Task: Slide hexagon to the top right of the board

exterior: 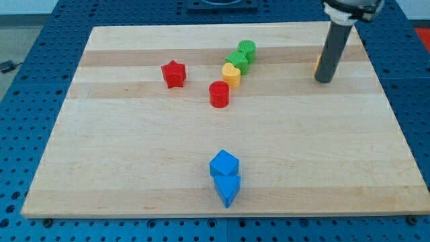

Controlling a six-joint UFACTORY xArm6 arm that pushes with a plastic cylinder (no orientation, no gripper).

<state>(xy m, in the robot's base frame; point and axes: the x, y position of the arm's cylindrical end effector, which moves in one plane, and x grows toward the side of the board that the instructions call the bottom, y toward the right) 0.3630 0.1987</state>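
Camera view: my tip (324, 80) rests at tabletop (134, 168) upper right, w/ no hand on the rod, touching an orange block (317, 64) (hexagon presumably, mostly hidden) on its left; red star (173, 74), red cylinder (219, 95) well apart.

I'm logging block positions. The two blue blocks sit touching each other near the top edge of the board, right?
Not quite. The two blue blocks do touch, but they sit near the bottom edge of the board, not the top, as the camera view shows.
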